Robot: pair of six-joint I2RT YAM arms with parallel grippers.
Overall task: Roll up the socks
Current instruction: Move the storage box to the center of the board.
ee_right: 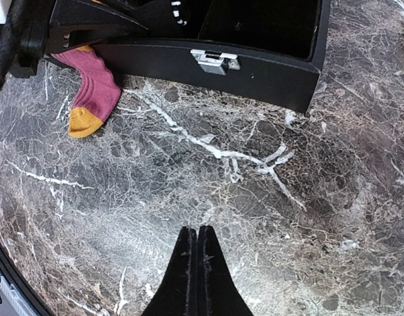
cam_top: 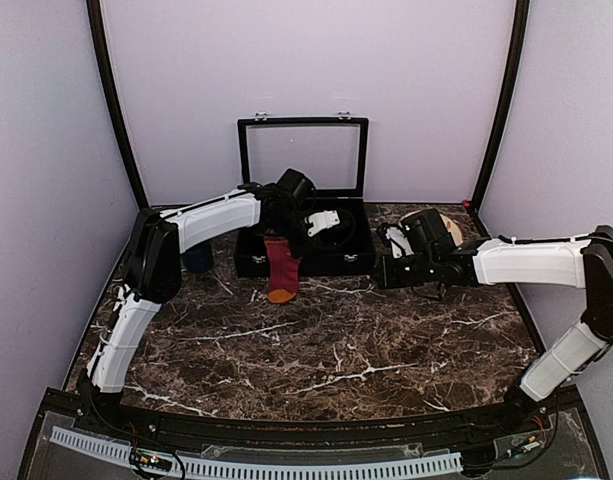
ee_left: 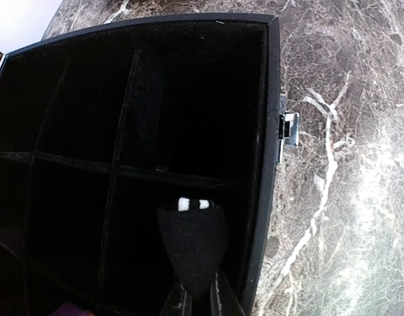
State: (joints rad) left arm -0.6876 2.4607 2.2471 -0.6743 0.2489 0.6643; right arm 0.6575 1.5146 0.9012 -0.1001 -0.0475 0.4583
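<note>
left gripper (ee_left: 198,296) clamps the black sock (ee_left: 192,243) over the box (ee_left: 273,131) at the far edge of the table (cam_top: 386,350); lower it into a compartment before releasing. maroon sock (cam_top: 282,262) drapes the box's front wall; right gripper (ee_right: 198,263) closed, empty.

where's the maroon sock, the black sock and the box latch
maroon sock (ee_right: 96,89), right wrist view, on the foot above the orange toe
black sock (ee_left: 192,240), left wrist view, on the dark bulge below the white stripes
box latch (ee_right: 215,60), right wrist view, on the metal clasp
</note>
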